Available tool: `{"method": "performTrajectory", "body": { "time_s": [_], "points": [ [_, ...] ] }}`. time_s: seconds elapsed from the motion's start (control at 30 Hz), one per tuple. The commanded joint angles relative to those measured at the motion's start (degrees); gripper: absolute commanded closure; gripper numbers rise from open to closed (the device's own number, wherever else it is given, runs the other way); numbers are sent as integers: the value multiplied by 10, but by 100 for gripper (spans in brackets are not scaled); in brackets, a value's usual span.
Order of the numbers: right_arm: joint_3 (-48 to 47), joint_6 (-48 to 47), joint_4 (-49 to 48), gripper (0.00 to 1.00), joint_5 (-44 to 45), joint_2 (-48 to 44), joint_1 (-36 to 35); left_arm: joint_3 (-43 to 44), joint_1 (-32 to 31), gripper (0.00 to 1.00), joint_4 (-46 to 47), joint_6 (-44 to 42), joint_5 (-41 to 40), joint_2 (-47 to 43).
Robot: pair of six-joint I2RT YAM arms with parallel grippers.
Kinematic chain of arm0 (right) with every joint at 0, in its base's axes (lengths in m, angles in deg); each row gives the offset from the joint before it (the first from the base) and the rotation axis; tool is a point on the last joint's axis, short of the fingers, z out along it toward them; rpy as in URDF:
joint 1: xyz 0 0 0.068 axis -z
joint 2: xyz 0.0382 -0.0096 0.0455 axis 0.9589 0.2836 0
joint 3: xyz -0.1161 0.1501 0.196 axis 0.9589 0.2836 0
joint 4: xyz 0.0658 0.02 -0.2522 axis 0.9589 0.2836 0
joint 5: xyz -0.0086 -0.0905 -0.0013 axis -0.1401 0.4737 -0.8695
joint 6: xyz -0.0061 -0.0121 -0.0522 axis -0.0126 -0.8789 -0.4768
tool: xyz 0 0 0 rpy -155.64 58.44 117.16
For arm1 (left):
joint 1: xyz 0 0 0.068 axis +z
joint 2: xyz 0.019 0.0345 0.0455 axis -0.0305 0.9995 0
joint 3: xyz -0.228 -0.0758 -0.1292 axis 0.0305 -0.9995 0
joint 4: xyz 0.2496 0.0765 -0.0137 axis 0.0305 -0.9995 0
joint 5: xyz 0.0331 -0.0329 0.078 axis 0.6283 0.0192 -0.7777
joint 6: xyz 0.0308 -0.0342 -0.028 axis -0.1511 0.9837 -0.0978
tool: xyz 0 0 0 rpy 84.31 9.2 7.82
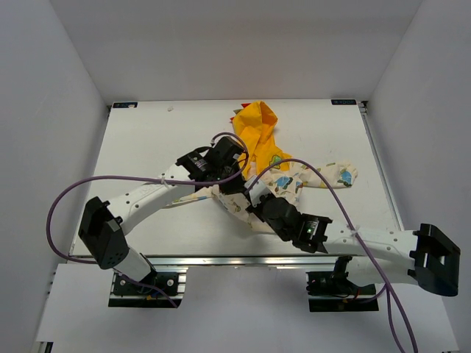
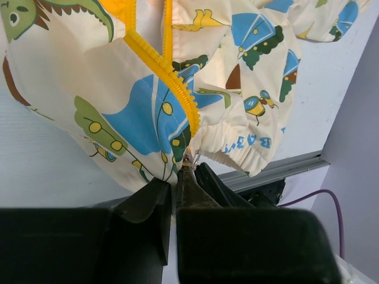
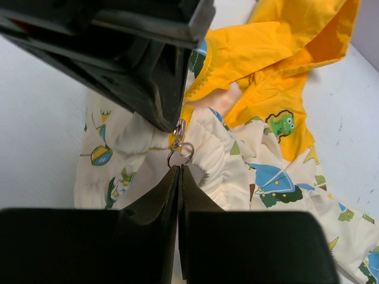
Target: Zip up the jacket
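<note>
The right end effector [image 3: 179, 173], bottom centre of its wrist view, is pressed together on the lower edge of the ring pull [image 3: 192, 154]. Just above it the left end effector [image 2: 181, 177] is also pressed together, pinching the bottom end of the zipper strip [image 2: 166, 74] at the hem. The jacket [image 1: 324, 175] lies crumpled at the centre of the worktop [image 1: 147, 140], with the hood [image 1: 256, 132] toward the frame top. Step in hand, I think: the start of zipping, as the 2 strips are apart higher up. Next move prob. needs 1 side to hold the hem taut while the other draws the ring toward the hood, w/o slipping.
</note>
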Motion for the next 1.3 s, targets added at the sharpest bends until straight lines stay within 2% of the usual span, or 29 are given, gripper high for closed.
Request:
{"method": "performTrajectory", "body": {
  "time_s": [0.0, 0.03, 0.37, 0.47, 0.5, 0.53, 0.63, 1.0, 1.17, 1.27],
  "points": [
    [-23, 3, 29, 97, -39, -20, -2, -11, -1, 100, 1, -10, -15, -26],
    [-26, 4, 37, 100, -47, -21, -2, -13, -1, 100, 1, -21, -19, -25],
    [-48, 13, 72, 100, -66, -8, 4, -30, -1, 100, 9, -51, -7, -26],
    [-38, 19, 76, 91, -71, -3, 4, -23, -1, 100, 7, -48, -8, -28],
    [-37, 17, 79, 79, -77, 1, 4, -21, -1, 100, 10, -48, -8, -29],
    [-36, 17, 83, 74, -82, 2, 4, -19, -1, 100, 11, -47, -8, -29],
    [-33, 15, 84, 65, -85, 3, 4, -10, -1, 100, 12, -45, -9, -30],
    [-28, 8, 35, 55, -67, 8, 3, 7, -1, 100, 13, -41, -3, -29],
    [-29, 16, -2, 54, 11, 21, 2, 2, -1, 100, 17, -41, -1, -37],
    [-26, 11, -27, 55, 22, 24, 2, -9, -1, 100, 26, -41, 6, -46]
  ]
}}
